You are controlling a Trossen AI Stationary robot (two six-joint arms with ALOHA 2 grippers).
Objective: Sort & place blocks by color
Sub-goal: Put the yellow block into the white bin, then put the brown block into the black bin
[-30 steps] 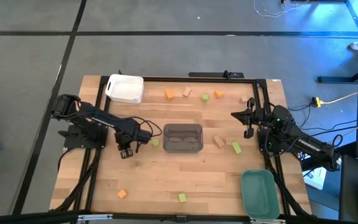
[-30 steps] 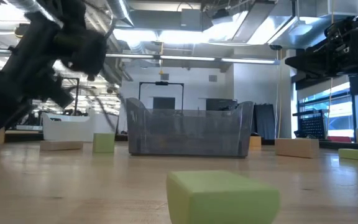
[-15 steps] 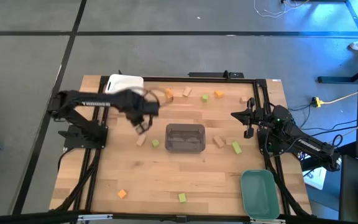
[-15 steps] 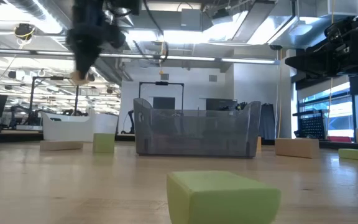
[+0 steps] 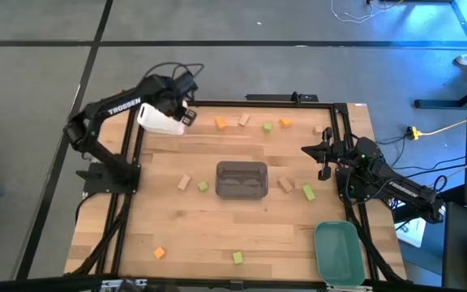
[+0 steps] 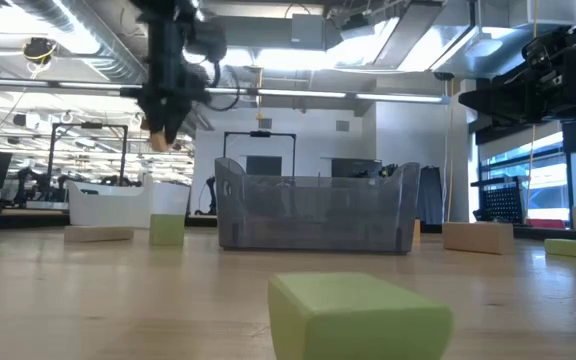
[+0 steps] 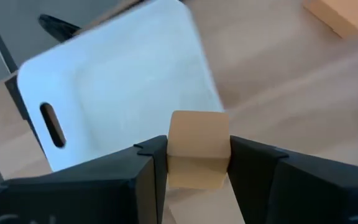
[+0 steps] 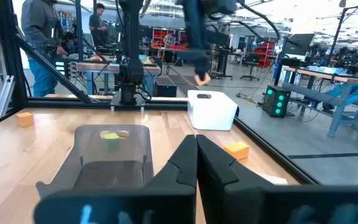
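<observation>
Tan wood block (image 7: 197,149) is sitting pinched btwn the left gripper (image 5: 186,118) fingers, held in the air w/ the white tray (image 7: 114,99) just below it. Left arm is reaching out over that tray. Right gripper (image 5: 324,173), fingers pressed together, is hanging at the table's right side.

"TROSSEN" on left arm (image 5: 122,109)

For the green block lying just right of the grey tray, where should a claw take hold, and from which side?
Come from straight above and close on the two long sides of the green block at its middle. It lies flat as a short bar, angled on the table, with free space around it; the tan block sits apart.
</observation>
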